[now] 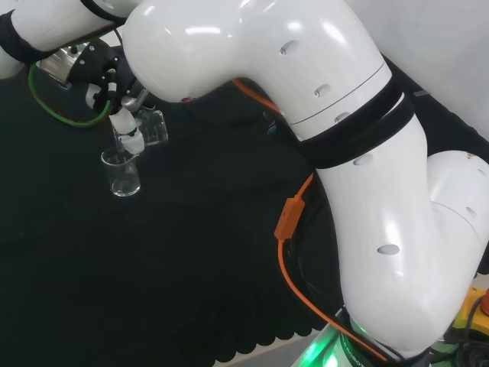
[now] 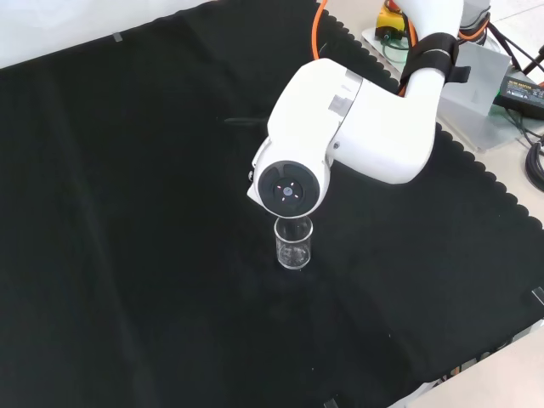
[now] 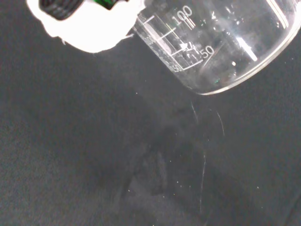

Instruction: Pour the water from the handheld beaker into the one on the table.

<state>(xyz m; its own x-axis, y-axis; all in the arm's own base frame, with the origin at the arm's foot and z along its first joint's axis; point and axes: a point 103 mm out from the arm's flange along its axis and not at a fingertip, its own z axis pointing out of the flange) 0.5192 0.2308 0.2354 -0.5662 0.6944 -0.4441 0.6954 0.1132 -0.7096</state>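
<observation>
Gripping: hand (image 1: 114, 92) has its fingers curled round the handheld beaker (image 1: 151, 126) in the head view, holding it tilted above the cloth.
Handheld beaker: clear glass with printed graduation marks, seen close in the wrist view (image 3: 221, 42); its rim hangs just above the beaker below, and whether the two touch cannot be told.
Beaker on the tabletop: small clear beaker (image 1: 123, 173) standing upright on the black cloth, directly beneath the hand; in the front view (image 2: 294, 242) it stands just below the arm's round grey cap.
Water: hard to make out in either vessel; no stream can be seen plainly, and the levels cannot be read.
Hidden: in the front view the arm's big white link (image 2: 340, 132) stands before the hand and the handheld beaker, covering them.
Cut off: in the head view the hand is partly covered by the arm's white link (image 1: 252, 53), so its palm is hard to see.
Wrist view: faint curved glints (image 3: 204, 141) on the dark cloth are lint or marks, barely visible; a blurred white part of the hand (image 3: 89, 26) lies beside the held glass.
Tabletop: black cloth (image 2: 127, 212) with a scalloped edge.
Around: orange cable (image 1: 286, 252) runs along the arm; green cable (image 1: 53, 107) loops near the wrist.
</observation>
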